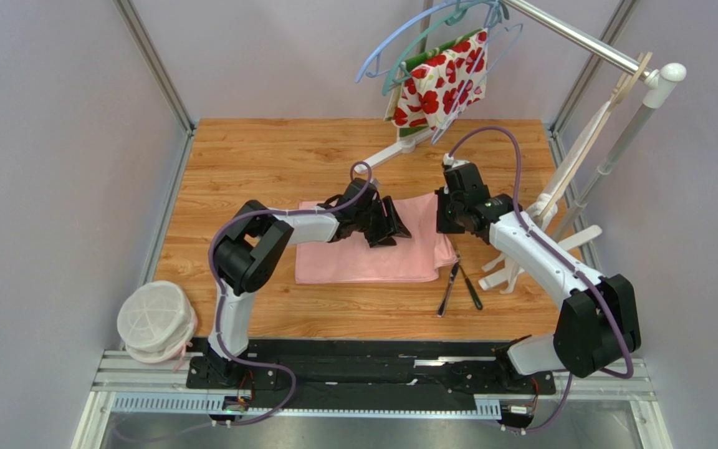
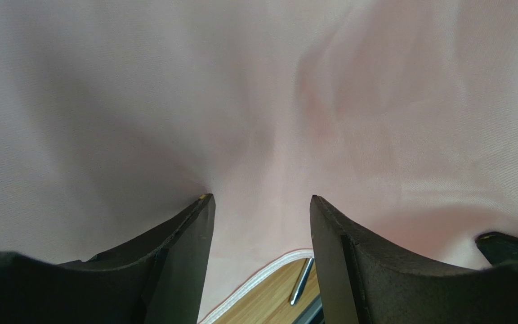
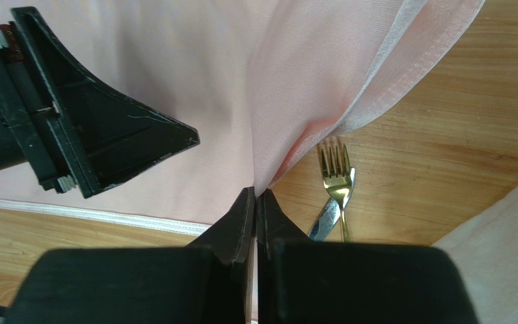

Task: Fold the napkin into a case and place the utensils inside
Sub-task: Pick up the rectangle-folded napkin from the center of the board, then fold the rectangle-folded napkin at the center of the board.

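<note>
The napkin lies flat on the middle of the table. The left gripper sits over its far middle, jaws apart. The right gripper is at its far right corner, clamped on a raised fold of the edge. The 2 utensils lie on bare table just right of the napkin's near right corner, touching at their far ends. A round bundle sits near left, and a rack stands far right with a cloth hanging from it.

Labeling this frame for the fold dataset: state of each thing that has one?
napkin: spread on table, not yet a case, one fold pinched up.
left tool: open, over napkin.
right tool: shut on napkin.
utensils: crossed on table, outside napkin.
floral cloth: hanging.
</note>
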Controlling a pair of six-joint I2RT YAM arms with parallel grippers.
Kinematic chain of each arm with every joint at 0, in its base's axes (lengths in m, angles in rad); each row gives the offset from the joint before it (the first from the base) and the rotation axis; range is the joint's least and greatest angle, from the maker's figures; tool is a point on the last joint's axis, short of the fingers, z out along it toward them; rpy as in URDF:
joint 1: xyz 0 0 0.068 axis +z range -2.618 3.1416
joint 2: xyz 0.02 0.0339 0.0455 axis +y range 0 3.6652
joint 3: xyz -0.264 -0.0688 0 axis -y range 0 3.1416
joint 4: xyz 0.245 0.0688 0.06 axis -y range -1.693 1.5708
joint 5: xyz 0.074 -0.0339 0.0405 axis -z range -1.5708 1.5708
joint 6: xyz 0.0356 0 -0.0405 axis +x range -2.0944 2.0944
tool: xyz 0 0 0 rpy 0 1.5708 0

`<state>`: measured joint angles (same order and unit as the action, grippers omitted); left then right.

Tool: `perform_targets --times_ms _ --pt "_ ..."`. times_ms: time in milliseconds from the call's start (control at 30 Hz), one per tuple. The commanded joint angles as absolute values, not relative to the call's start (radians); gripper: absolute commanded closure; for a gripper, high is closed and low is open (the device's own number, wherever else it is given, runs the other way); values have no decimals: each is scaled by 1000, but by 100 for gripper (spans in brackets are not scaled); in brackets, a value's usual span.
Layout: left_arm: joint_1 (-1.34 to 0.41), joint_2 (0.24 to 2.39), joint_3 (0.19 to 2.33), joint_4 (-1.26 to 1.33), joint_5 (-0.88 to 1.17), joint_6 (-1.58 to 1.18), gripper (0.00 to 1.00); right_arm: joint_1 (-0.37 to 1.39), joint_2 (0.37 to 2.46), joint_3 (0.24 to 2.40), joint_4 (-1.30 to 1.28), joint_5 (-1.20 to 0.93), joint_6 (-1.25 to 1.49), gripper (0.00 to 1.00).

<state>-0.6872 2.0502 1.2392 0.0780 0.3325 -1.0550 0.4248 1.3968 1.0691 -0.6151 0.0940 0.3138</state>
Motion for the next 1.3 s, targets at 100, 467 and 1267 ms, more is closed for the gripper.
perform_targets --times_ms 100,467,1267 --pt "-684 1979 1243 91 336 -1019 36 425 1368 1123 -606 43 308 100" --pt "-460 1611 1037 -248 275 -744 41 459 1388 1195 -629 14 302 100" --pt "-500 1678 859 -117 166 -761 50 673 1677 1431 -526 -93 554 100"
